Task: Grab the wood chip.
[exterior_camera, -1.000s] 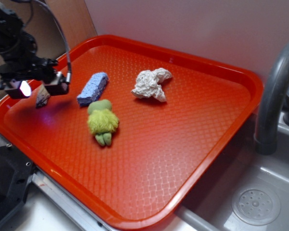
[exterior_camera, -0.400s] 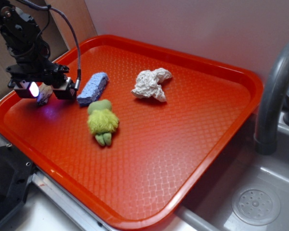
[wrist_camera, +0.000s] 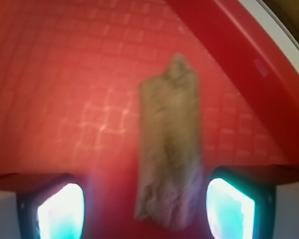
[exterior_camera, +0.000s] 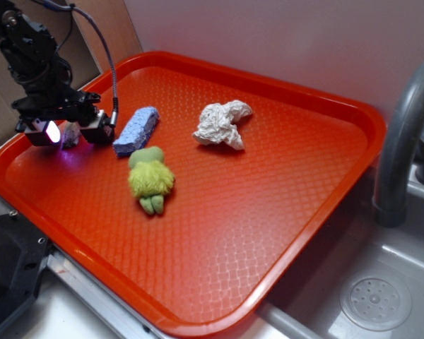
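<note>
Red tray (exterior_camera: 283, 233): wood chip (wrist_camera: 169, 149) between open end effector (exterior_camera: 66, 132) fingers.

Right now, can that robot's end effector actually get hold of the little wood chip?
Probably yes: the end effector is open and straddles the wood chip, one finger each side, nothing between them.

Even, soft light is filling the exterior view, with faint shadows lying under things on the tray (exterior_camera: 283, 212) and a bluish glow showing beneath the tool (exterior_camera: 65, 134). The wrist view is blurring: the wood chip (wrist_camera: 169, 149) is looking soft, and two lamps are glaring white-cyan at the bottom corners
</note>
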Tool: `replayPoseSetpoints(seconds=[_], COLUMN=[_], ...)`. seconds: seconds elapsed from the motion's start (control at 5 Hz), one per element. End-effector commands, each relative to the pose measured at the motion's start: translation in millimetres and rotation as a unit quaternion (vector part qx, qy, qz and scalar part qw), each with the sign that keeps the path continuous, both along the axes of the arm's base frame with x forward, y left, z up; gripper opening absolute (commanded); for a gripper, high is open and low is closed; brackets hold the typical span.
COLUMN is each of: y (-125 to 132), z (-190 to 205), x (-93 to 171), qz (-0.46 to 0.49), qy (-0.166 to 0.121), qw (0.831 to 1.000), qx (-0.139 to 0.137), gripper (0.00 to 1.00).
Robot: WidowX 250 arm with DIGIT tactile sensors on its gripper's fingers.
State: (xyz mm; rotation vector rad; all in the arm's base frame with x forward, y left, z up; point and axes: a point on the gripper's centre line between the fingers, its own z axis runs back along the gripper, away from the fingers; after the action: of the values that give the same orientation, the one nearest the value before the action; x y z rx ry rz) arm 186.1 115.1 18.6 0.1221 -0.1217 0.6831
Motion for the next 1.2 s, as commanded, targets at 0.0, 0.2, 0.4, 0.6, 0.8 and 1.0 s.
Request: replayPoseSetpoints(seconds=[0.0,0.2,0.4,0.6,0.8,1.0], y=[11,6,6,4,-3,-1], z=[6,13,13,11,8,3], x=[-13,-15,-14,-10,-5,3], qz=[-0.015,-0.033,-0.038,-0.040,-0.049,-0.039], qy=[-0.021,-0.034,-0.032,-0.025,-0.018,-0.011], qw=[0.999,0.999,0.999,0.999,0.999,0.999], qx=[-0.030,-0.022,-0.022,-0.014,-0.007,-0.011], gripper=[1.00,1.00,1.00,1.00,1.00,1.00])
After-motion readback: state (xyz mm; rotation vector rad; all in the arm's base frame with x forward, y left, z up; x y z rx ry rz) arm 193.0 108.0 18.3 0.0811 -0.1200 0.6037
